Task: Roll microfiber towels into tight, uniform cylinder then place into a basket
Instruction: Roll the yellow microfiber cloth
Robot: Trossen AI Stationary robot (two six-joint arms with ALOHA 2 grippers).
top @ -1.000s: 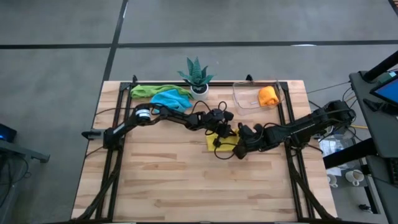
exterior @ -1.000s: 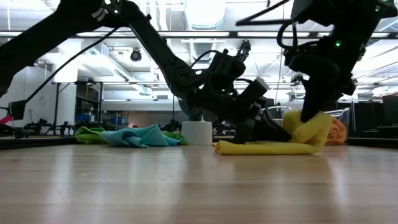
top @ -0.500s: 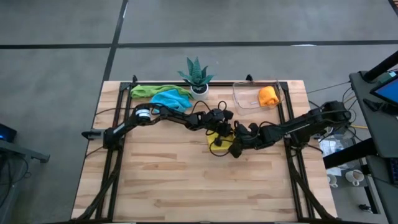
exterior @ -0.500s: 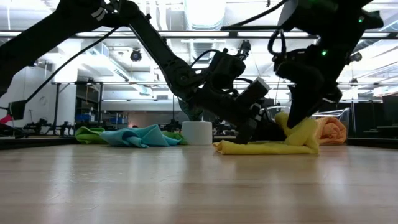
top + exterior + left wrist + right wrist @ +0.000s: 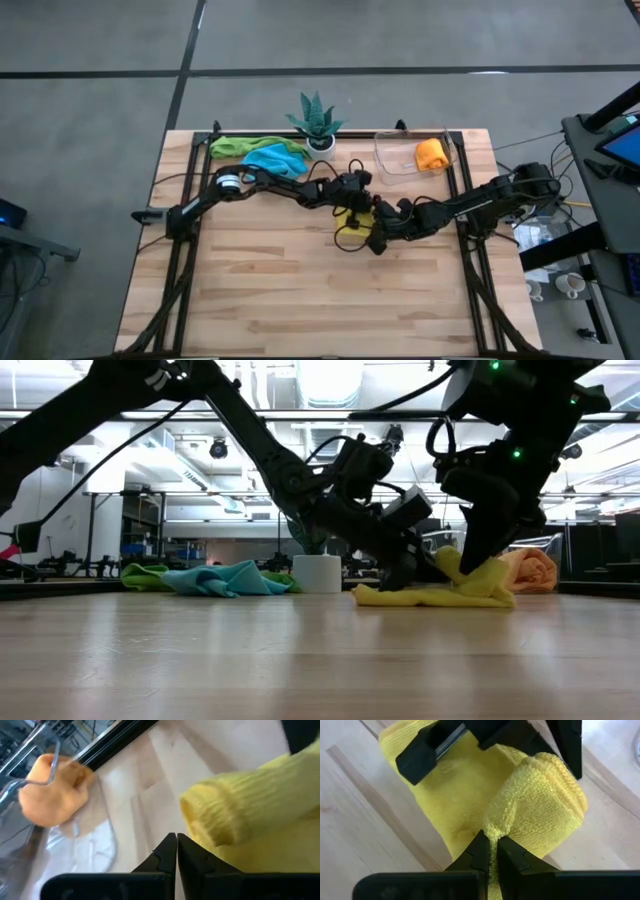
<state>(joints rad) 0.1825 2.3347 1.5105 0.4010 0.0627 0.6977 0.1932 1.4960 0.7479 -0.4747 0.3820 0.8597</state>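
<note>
A yellow towel (image 5: 425,597) lies on the table's middle, its right end rolled into a thick bulge (image 5: 545,800). My right gripper (image 5: 490,840) stands over that bulge, shut on it. My left gripper (image 5: 176,840) is shut and reaches onto the towel's flat part from the far left. An orange towel (image 5: 431,154) lies in the clear basket (image 5: 395,158) at the far right. A green towel (image 5: 235,146) and a blue towel (image 5: 275,158) lie crumpled at the far left. My left gripper lays its shut fingers (image 5: 432,747) on the flat part of the yellow towel (image 5: 445,775), slanting down from the table's far left; that part stays flat on the table. My right gripper pinches a raised fold (image 5: 495,825) of the rolled end between its two fingers, coming from above and slanting from the table's right. The roll rests on the towel's flat part.
A spiky green plant in a white pot (image 5: 318,128) stands at the far edge between the loose towels and the basket. Black frame rails (image 5: 180,250) run along the table's left and right sides. The near half of the wooden table (image 5: 320,300) is bare.
My right gripper has gone toward the table's left and slightly down with the rolled end, bringing the roll over the towel's flat part and closer to my left gripper. The flat part stayed on the table. My left gripper has turned a little at the wrist.
</note>
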